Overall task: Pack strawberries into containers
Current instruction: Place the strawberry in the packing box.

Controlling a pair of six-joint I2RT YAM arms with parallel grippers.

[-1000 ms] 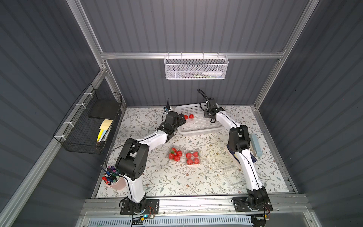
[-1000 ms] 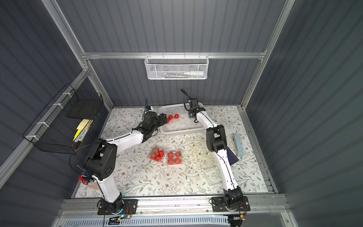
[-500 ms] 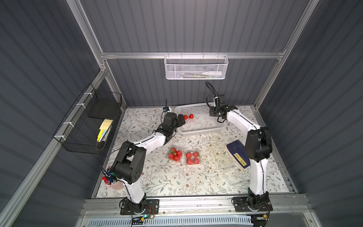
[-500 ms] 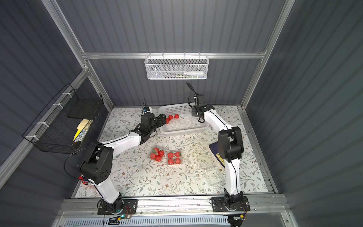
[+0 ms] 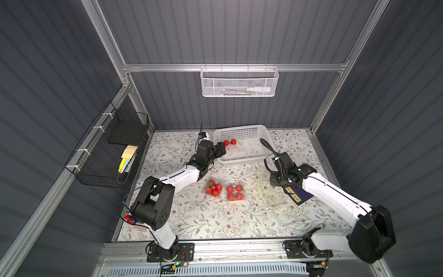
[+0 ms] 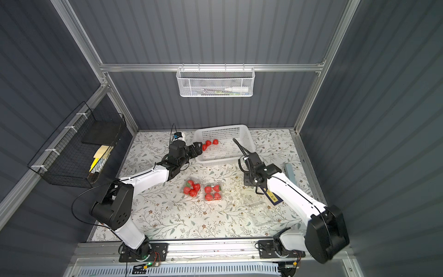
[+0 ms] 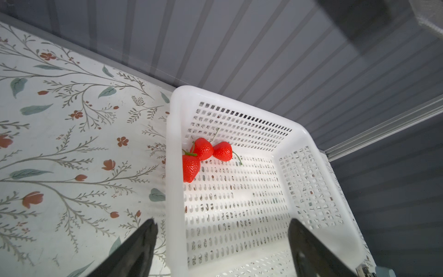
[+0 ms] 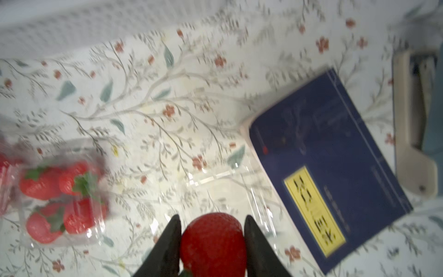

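1. Only partly seen, right tool (image 8: 212, 218) clamps a strawberry (image 8: 213, 242), its cap cut off.
2. Left tool (image 7: 222, 222) gapes wide over the white basket (image 7: 174, 167) rim; three strawberries (image 7: 202, 148) lie inside.
3. Clear punnet (image 8: 227, 183) barely shows on worktop (image 8: 167, 79).

Bright, even light is falling from above onto the tabletop (image 5: 239, 223), casting only soft shadows, while the dark walls (image 5: 48, 96) are sitting dim. In the left wrist view the floor of the white basket (image 7: 176, 191) is glaring. The right wrist view is smearing with motion blur, though the nearest strawberry (image 8: 213, 239) is showing fairly crisp.
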